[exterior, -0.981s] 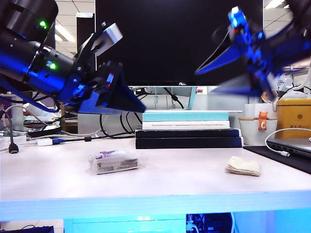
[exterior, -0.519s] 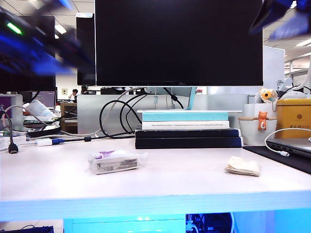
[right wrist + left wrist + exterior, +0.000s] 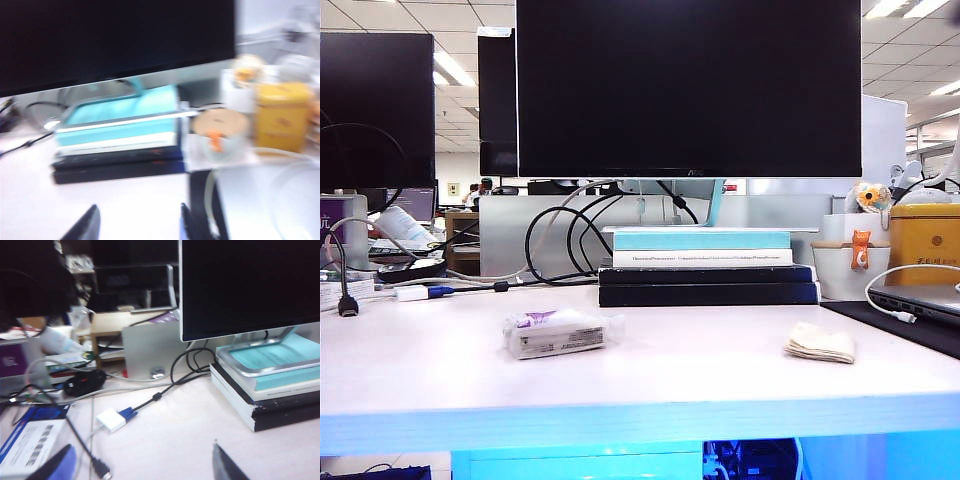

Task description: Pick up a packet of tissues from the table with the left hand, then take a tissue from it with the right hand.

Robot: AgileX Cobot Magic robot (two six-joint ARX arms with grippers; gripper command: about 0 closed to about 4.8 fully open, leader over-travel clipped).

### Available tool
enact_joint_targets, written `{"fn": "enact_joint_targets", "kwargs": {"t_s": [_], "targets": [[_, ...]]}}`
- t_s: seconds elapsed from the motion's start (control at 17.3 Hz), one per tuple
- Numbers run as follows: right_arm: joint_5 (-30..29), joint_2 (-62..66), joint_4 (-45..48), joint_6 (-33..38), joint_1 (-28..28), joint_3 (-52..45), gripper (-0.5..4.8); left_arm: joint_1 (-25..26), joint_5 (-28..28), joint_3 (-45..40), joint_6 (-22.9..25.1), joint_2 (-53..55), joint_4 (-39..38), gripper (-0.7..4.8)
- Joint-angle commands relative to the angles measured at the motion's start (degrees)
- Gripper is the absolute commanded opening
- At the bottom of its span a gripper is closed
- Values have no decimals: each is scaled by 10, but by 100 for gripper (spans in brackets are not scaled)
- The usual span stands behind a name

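The packet of tissues (image 3: 560,333), clear plastic with purple print, lies flat on the table (image 3: 700,375) left of centre. A cream tissue (image 3: 820,343) rests on the table at the right. Neither arm shows in the exterior view. In the left wrist view my left gripper (image 3: 140,467) is open over bare table beside cables, with nothing between its fingertips (image 3: 225,467). In the right wrist view my right gripper (image 3: 136,225) is open too and empty, above the table in front of the book stack. The packet and the tissue are out of both wrist views.
A large monitor (image 3: 688,90) stands on stacked books (image 3: 705,265) at the back. Cables (image 3: 555,240) and a white adapter (image 3: 111,420) lie at back left. A laptop (image 3: 920,300), a white cup (image 3: 850,265) and a yellow tin (image 3: 925,243) crowd the right.
Both arms, earlier high over the table at left and right, have swung up and out of the exterior view. The packet and the tissue have not moved.
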Motion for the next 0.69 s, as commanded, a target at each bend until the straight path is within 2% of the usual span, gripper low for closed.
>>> {"fn": "enact_joint_targets", "kwargs": {"t_s": [0.06,0.23,0.35,0.52,0.58,0.63,0.69], "targets": [[13,-129,-53,84,3,-54,197,-1,-38,-78,-64,-150,-95,299],[12,-172,-153,102,4,-57,198,-2,-68,-103,-89,-249,-131,298],[14,-195,-143,98,4,-77,198,-2,-111,-112,-89,-305,-153,299],[19,-232,-114,65,4,-114,197,-2,-137,-122,-86,-330,-197,299],[6,-257,-110,31,4,-152,197,-4,-135,-143,-83,-330,-207,299],[-66,-257,-123,27,4,-192,197,-4,-134,-163,-83,-330,-217,287],[-89,-257,-126,27,4,-202,197,-4,-135,-167,-83,-330,-218,263]]}}
